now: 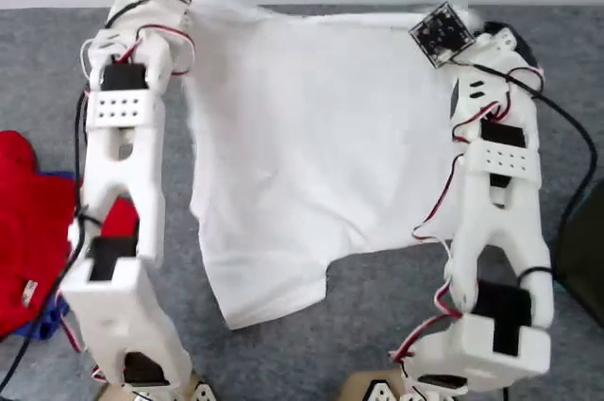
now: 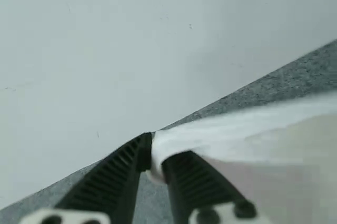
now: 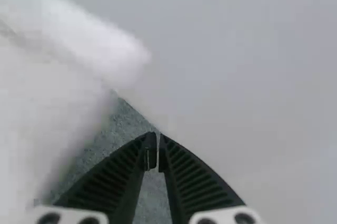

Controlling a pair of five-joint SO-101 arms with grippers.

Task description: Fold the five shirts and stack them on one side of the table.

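A white shirt (image 1: 311, 156) lies spread on the grey table (image 1: 377, 307) between my two arms. My left gripper (image 2: 151, 153) is at the shirt's far left corner, shut on a fold of the white shirt (image 2: 253, 145), which is pinched between its black fingers. My right gripper (image 3: 152, 153) is at the far right corner. Its fingers are shut with nothing between them, and the white shirt (image 3: 47, 103) lies just beside them. A red shirt (image 1: 28, 222) is heaped at the left edge, with a bit of blue shirt (image 1: 42, 321) under it.
A pale wall (image 2: 158, 34) rises right behind the table's far edge, close to both grippers. A dark object (image 1: 580, 250) stands at the right edge. Bare grey table shows in front of the shirt's near hem.
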